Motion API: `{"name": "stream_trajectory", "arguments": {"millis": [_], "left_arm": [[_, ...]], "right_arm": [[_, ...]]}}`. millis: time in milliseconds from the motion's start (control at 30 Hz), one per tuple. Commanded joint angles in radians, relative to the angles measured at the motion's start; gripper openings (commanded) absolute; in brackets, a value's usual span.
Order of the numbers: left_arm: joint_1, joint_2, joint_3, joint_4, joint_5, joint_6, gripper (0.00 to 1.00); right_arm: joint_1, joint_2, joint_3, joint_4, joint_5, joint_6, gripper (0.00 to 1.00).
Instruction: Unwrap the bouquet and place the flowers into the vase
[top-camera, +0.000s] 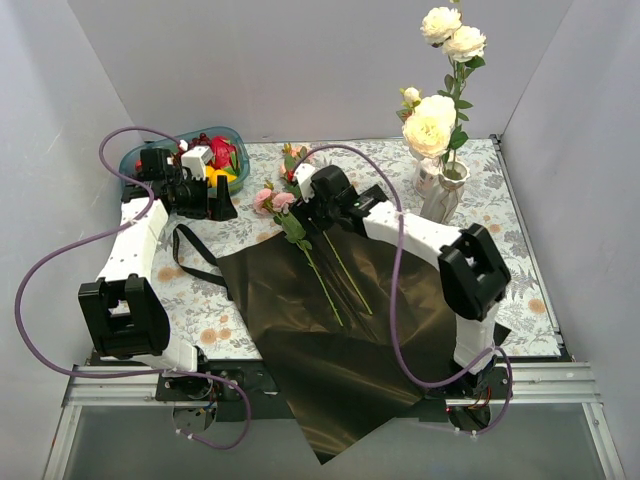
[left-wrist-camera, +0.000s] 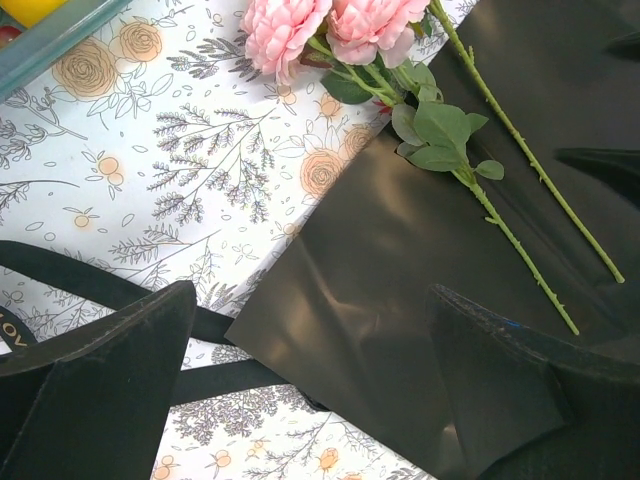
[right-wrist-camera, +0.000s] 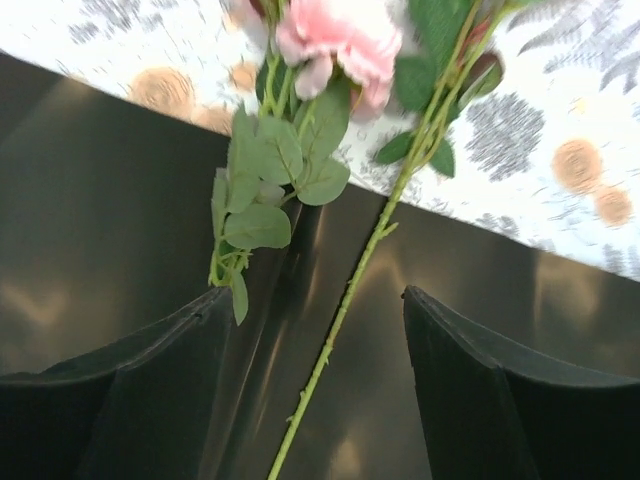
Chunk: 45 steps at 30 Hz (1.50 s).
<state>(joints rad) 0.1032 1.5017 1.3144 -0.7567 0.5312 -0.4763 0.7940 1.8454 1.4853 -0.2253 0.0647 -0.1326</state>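
At the far right of the table (top-camera: 500, 200) stand two vases, one whitish and one greyish. Cream roses (top-camera: 430, 125) stand there: four blooms can be counted, three large and one smaller, upright on leafy green stalks.

One sheet of glossy black-brown wrapping paper (top-camera: 340, 340) lies opened flat at the centre. Its near part hangs over the near table edge. One black ribbon (top-camera: 190, 250) lies loose on the cloth just left of the paper, touching the paper's left corner.

Two loose rose stems (top-camera: 325, 290) lie side by side on the paper, heads pointing far. The left stem carries two pink blooms (top-camera: 273, 199), which rest on the cloth just beyond the paper's far edge. The right stem's head lies further off, and its bloom count cannot be told.

One teal bowl (top-camera: 135, 160) sits at the far left, holding red and yellow fruit (top-camera: 222, 155). The number of pieces cannot be told.

The left gripper (left-wrist-camera: 310, 300) is near the bowl, above the ribbon and the paper's left corner. Its jaws are spread wide with nothing between them.

The right gripper (right-wrist-camera: 318, 295) is low over the paper's far edge. Its jaws are apart and straddle the right stem, and neither finger visibly touches it. The leaves of the left stem lie below its left finger (right-wrist-camera: 150, 390).
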Motion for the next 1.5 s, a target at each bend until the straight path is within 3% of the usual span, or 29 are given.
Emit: {"name": "stream_trajectory", "arguments": {"millis": [0,233,400,600,1067,1467], "left_arm": [[0.003,-0.031,-0.020,0.022,0.007,0.025,0.98],[0.003,-0.031,-0.029,0.019,0.021,0.048,0.98],[0.006,-0.021,-0.024,0.014,0.035,0.051,0.98],[0.004,-0.012,-0.024,0.003,0.046,0.064,0.98],[0.004,-0.009,-0.027,-0.001,0.047,0.077,0.98],[0.006,-0.031,-0.029,-0.010,0.006,0.100,0.98]], "right_arm": [[-0.022,0.095,0.033,0.084,0.015,0.037,0.71],[-0.076,0.184,0.038,0.202,0.070,0.050,0.57],[-0.104,0.261,0.130,0.181,0.031,0.059,0.52],[-0.121,0.347,0.205,0.150,-0.002,0.074,0.51],[-0.130,0.408,0.205,0.136,-0.031,0.110,0.55],[-0.130,0.440,0.210,0.107,-0.022,0.125,0.33]]}}
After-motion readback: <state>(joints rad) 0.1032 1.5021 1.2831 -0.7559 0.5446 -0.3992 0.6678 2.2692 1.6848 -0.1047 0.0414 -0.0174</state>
